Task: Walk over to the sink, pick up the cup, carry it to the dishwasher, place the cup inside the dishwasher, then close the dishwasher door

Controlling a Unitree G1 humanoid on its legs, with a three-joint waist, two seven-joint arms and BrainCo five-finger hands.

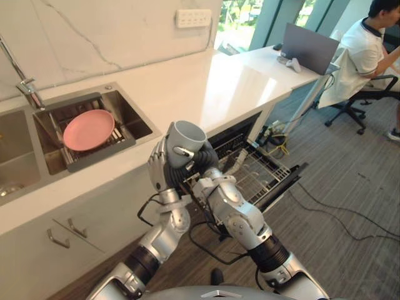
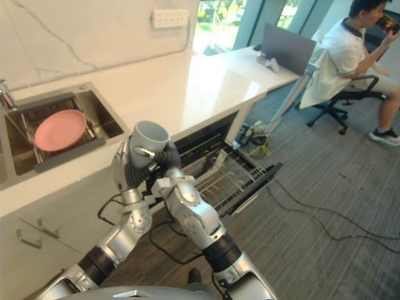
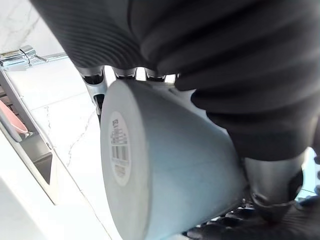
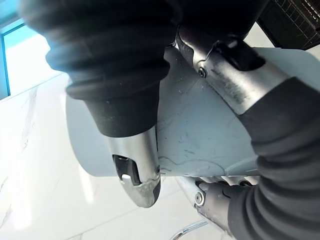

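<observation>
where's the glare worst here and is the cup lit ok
Left eye view: window light glares white off the countertop toward its window end, while the sink around the pink plate sits darker. Left wrist view: the cup, held in the left hand, is evenly lit, with no hot spots.

Cup (image 1: 185,140): pale blue-grey, plain, with a white label (image 3: 119,150) printed with a black barcode on its base. Left hand (image 1: 159,167) and right hand (image 1: 201,161): silver fingers, dark tips, black ribbed covers. Plate (image 1: 88,129): pink, plain. Sink (image 1: 128,109): steel grey. Table (image 1: 206,87): glossy white. Wall (image 1: 94,31): white marble with thin grey veins. Socket strip (image 1: 193,17): white. Dishwasher rack (image 1: 262,172): silver-grey wire grid. Cabinet fronts (image 1: 37,250): light grey with metal handles. Floor (image 1: 356,187): grey carpet, finely striped. Laptop (image 1: 309,47): grey. Person's shirt (image 1: 359,53): white with a dark collar. Chair (image 1: 350,109): black.
</observation>
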